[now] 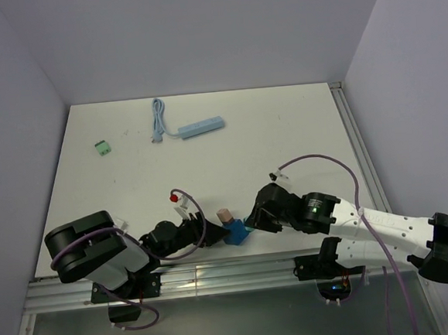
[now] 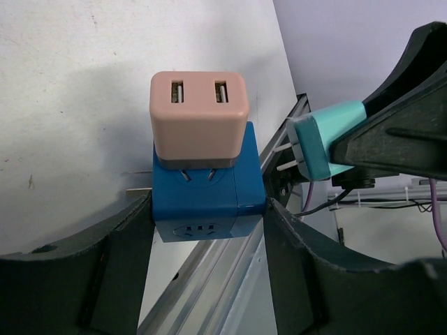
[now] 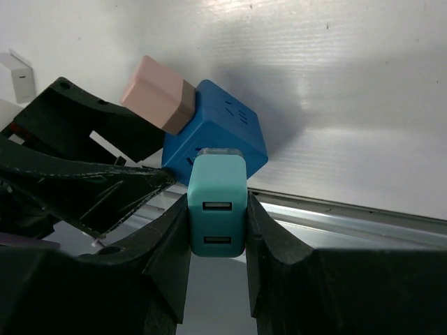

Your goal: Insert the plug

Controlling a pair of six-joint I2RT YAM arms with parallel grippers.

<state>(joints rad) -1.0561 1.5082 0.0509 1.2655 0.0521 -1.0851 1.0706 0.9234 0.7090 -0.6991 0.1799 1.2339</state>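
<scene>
My left hand [image 2: 208, 241] grips the blue socket cube [image 2: 209, 195], pink adapter [image 2: 199, 105] already seated on top, at the near edge of the tabletop [image 2: 70, 84], while my right hand [image 3: 218, 216] clamps the teal plug [image 2: 325, 143], its prongs [image 2: 285, 148] just beside the cube's side face, so I judge the insertion itself not yet done.

Smooth blue plastic with a soft sheen is noted on the socket cube [image 2: 209, 202]. Satin pink plastic is recorded for the adapter [image 2: 199, 105]. Smooth teal plastic is recorded for the plug [image 3: 217, 206], with prongs [image 2: 283, 146] of bare bright metal. The table [image 1: 208, 161] is finished matt white and faintly scuffed. The rail [image 1: 217, 275] at its near edge is brushed aluminium. The left gripper [image 2: 206, 223] and right gripper [image 3: 217, 227] are made of matt black, finely ribbed plastic.
</scene>
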